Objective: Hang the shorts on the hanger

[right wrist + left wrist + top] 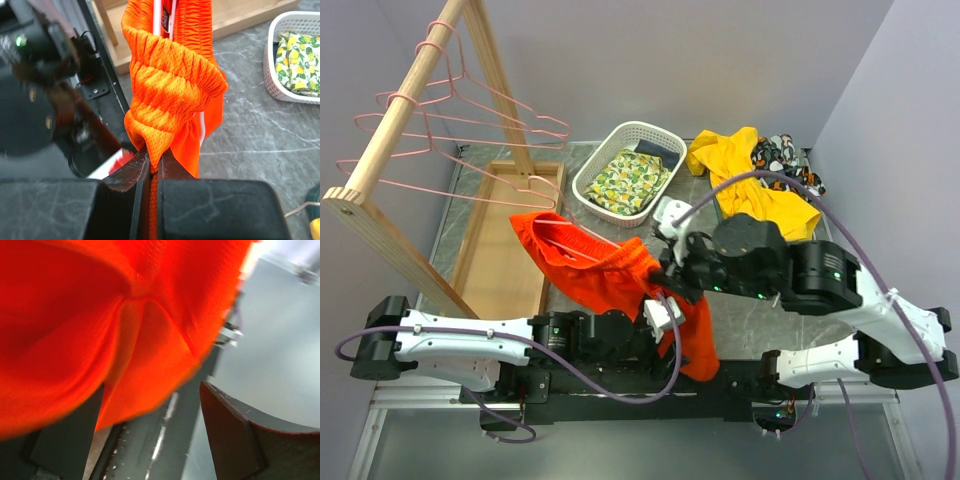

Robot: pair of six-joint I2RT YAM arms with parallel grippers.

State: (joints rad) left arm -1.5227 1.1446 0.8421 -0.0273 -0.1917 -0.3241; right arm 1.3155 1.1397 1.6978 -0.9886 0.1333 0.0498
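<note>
The right end effector (151, 162) is clamped on the orange shorts (605, 268), gathered mesh fabric hanging above the near-centre desk (750, 325). The left end effector (150, 420) gapes wide just beneath them.

Shorts (605, 270): bright orange-red mesh, gathered elastic waistband, bunched, lifted off desk, one leg drooping low at near edge. Hanger (567, 244): thin pink wire, lying across waistband opening, partly inside fabric.

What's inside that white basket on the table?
The white basket holds a folded lemon-print cloth, with a bit of dark fabric peeking out at the far end. Anything beneath the cloth is covered.
</note>
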